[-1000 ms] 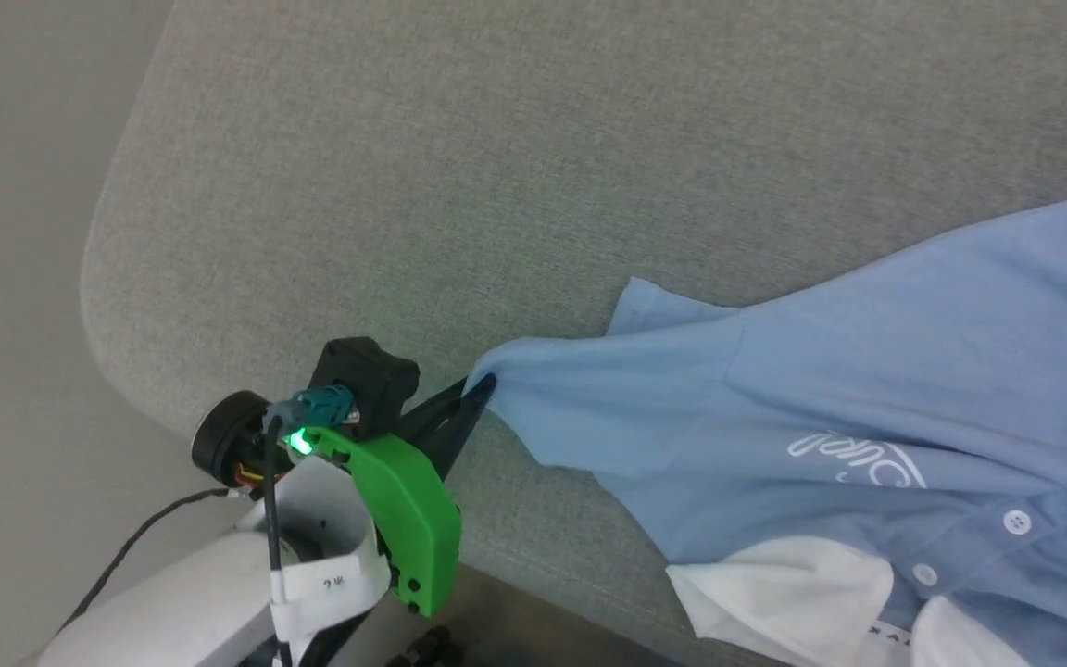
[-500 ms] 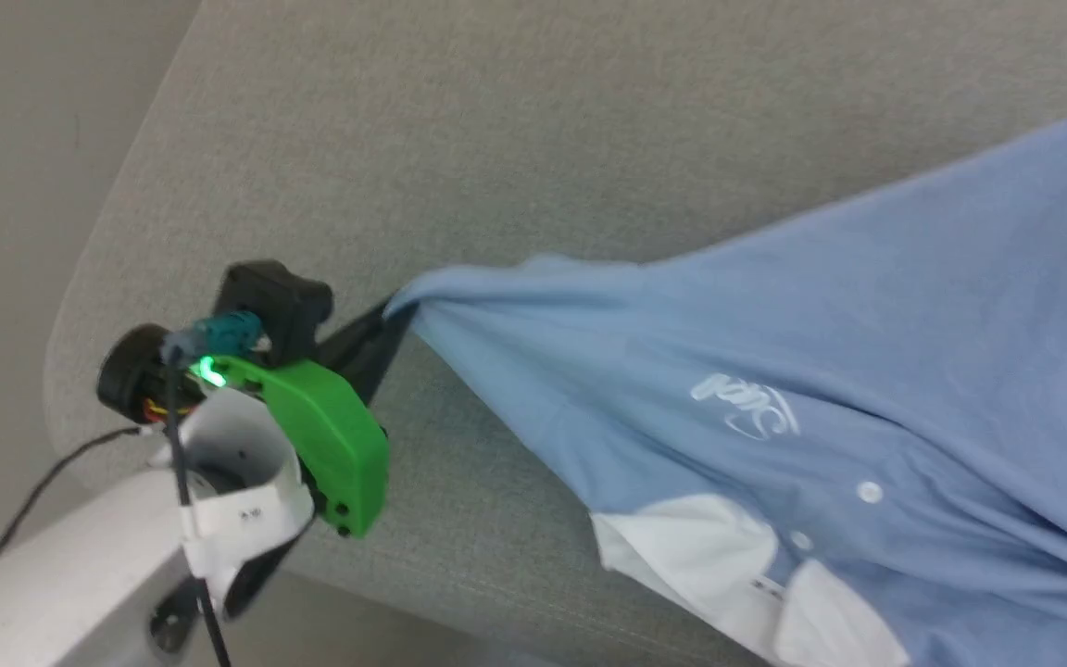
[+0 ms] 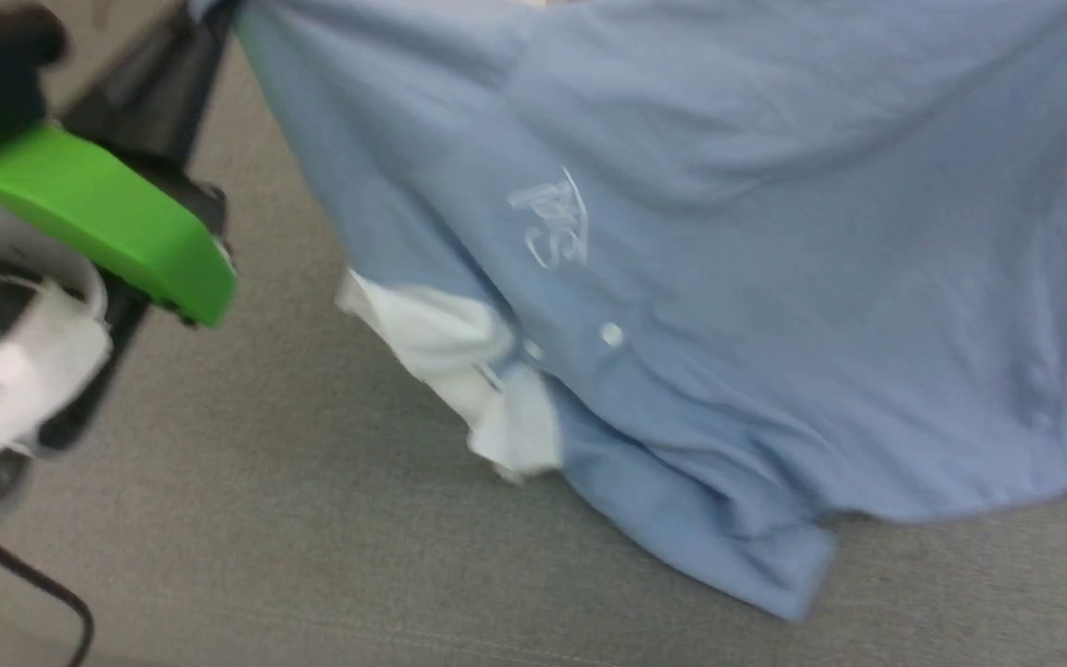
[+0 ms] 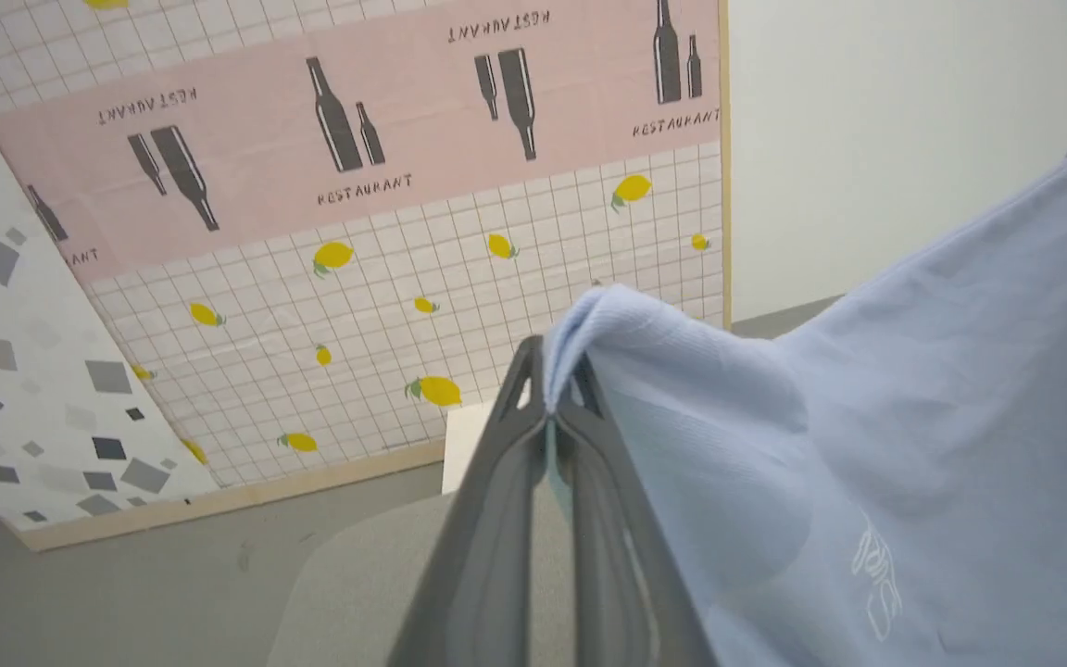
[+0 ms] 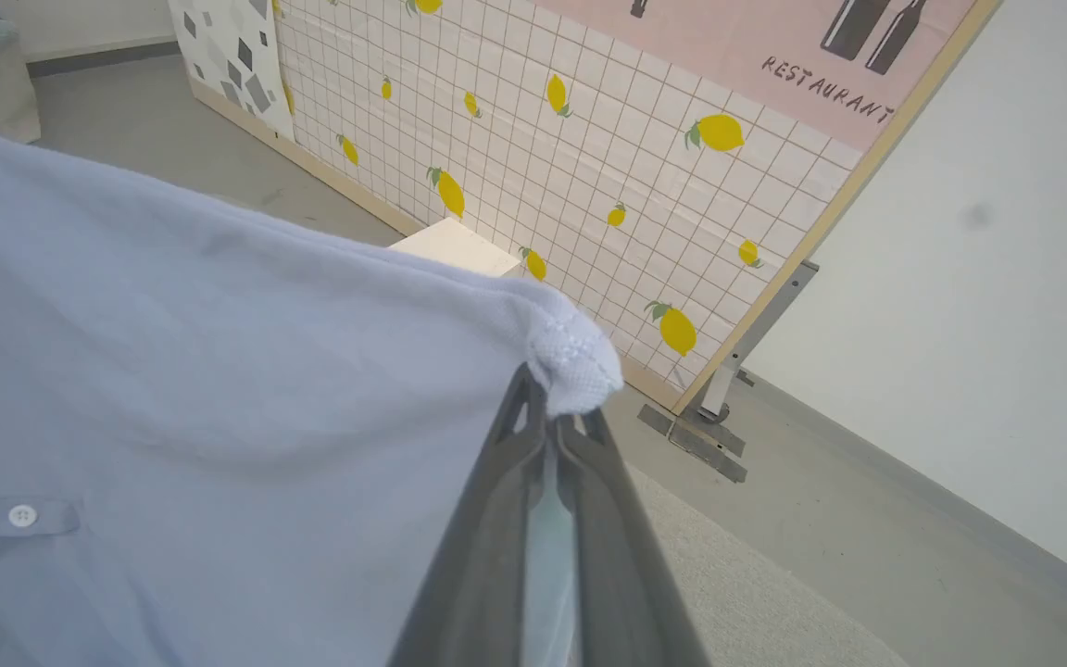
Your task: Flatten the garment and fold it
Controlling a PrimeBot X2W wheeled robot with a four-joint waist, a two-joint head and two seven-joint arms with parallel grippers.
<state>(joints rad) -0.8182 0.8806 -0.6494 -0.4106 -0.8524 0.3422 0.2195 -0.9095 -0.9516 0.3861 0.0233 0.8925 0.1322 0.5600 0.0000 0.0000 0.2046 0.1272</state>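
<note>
- Left fingers (image 4: 533,421) are pinched closed on a bunched edge of the shirt (image 3: 728,278).
- Right fingers (image 5: 532,421) are closed on another edge, at a stitched hem.
- Shirt hangs spread between them above the grey worktop (image 3: 265,519), logo and collar facing the head camera; view blurred.
- Behind: lemon-print panel (image 4: 404,306), white box (image 5: 455,245) at its foot.

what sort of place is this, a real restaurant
Likely a staged test room, not a real restaurant: a freestanding printed panel with lemons and "RESTAURANT" bottles on a grey metal foot, a bare white wall, and a grey fabric-covered table.
</note>
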